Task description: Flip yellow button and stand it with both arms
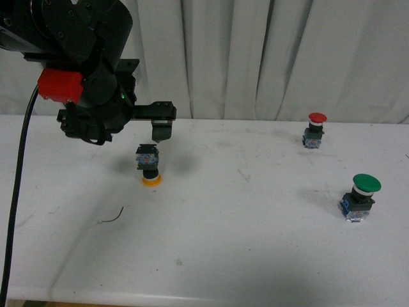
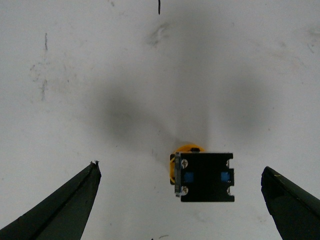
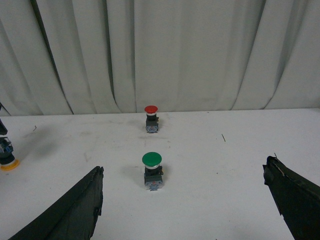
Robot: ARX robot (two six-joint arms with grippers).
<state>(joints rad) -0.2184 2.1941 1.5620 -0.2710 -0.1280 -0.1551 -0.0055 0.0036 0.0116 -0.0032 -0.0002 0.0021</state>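
On the left half of the counter [image 1: 255,256], nearer its far edge, the yellow button [image 1: 148,167] is resting cap-down with its blocky base up, and the left fingers [image 2: 70,205] are hanging spread wide on either side of it. It is sitting off-centre between them, so one finger closing first could be tipping or skidding it. The red-capped button [image 1: 316,130] and green-capped button [image 1: 360,197] are standing well apart toward the right edge, blocking nothing; the right fingers [image 3: 70,210] are also gaping empty.

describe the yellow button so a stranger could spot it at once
On the white table, look left, beneath the black left arm. The yellow button stands upside down, cap on the table, unlike the red button and green button, cap up, far right.
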